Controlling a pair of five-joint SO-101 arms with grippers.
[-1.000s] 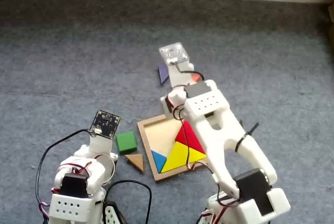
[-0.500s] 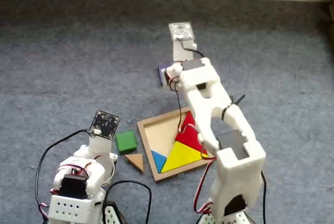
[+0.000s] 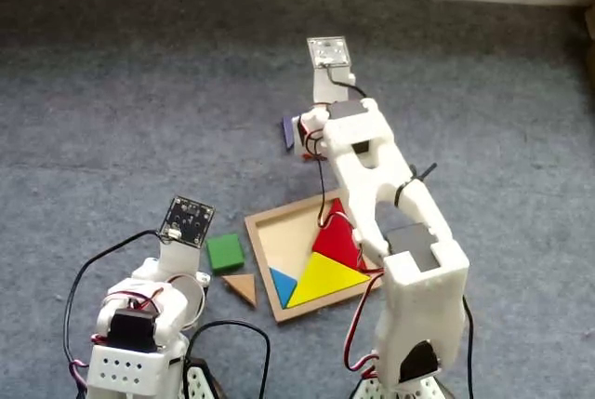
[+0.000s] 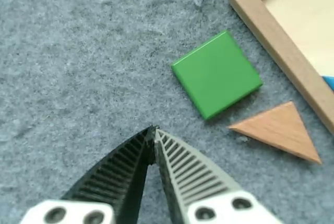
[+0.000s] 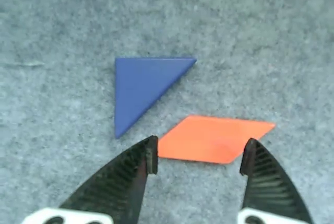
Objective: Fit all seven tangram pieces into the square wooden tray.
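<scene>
Floor: a grey carpet (image 3: 112, 92) lies under everything.
Left arm: the left arm (image 3: 139, 325) sits in the lower left of the high view.
Left claw: the left claw (image 4: 154, 135) has its two fingers pressed together. It holds nothing and points at bare carpet near the green square.
Green square: the green square (image 3: 225, 253) (image 4: 217, 74) lies flat on the carpet, just left of the tray and not touching it.
Wood triangle: the wood triangle (image 3: 242, 286) (image 4: 276, 131) lies just below the green square, close to the tray's lower left side.
Tray: the square wooden tray (image 3: 262, 267) (image 4: 276, 33) sits low in the middle, turned a bit.
In the tray: a light blue triangle (image 3: 282, 284), a yellow triangle (image 3: 325, 278) and a red triangle (image 3: 337, 243) lie side by side. The upper left part is bare wood.
Right arm: the right arm (image 3: 372, 185) goes from the bottom up to the top middle, over the tray's right side.
Dark blue triangle: the dark blue triangle (image 3: 288, 131) (image 5: 143, 85) lies on the carpet, well above the tray.
Orange piece: the orange piece (image 5: 214, 138) lies flat just beside the dark blue triangle.
Right claw: the right claw (image 5: 200, 155) is spread wide, with one finger near each end of the orange piece.
</scene>
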